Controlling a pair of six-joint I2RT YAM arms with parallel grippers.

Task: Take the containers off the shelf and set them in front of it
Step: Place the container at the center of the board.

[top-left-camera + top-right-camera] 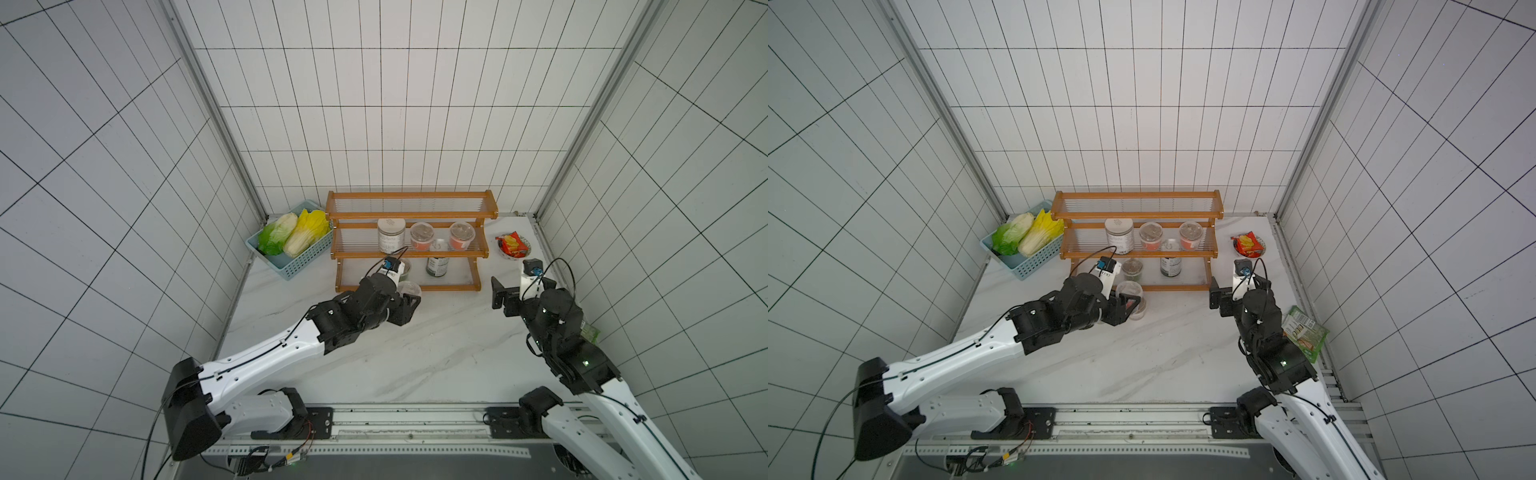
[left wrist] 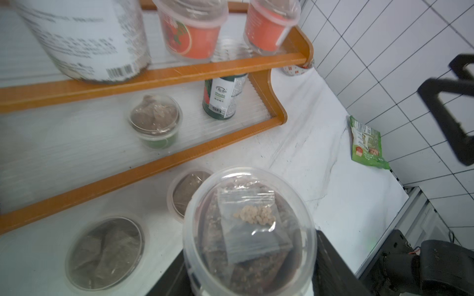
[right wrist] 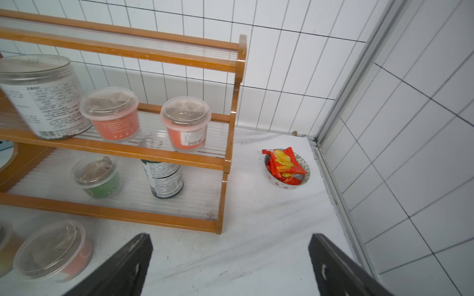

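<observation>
Left pincer [image 1: 1127, 304] is gripping a clear cup [image 2: 250, 225] just before the bottom rail of the shelf [image 1: 409, 215], its arm [image 1: 270, 349] stretching low; right pincer [image 3: 229, 235] is hovering wide open beside that rack's right end, over open bench [image 1: 436, 353]

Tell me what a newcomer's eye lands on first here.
The orange-brown stepped shelf stands at the back wall, its top tier bare and a white-labelled jar on the middle one. In front of it the left gripper has a clear lidded cup between its jaws, while the right gripper hangs open. Green and yellow cabbages fill a light blue basket left of the shelf.
</observation>
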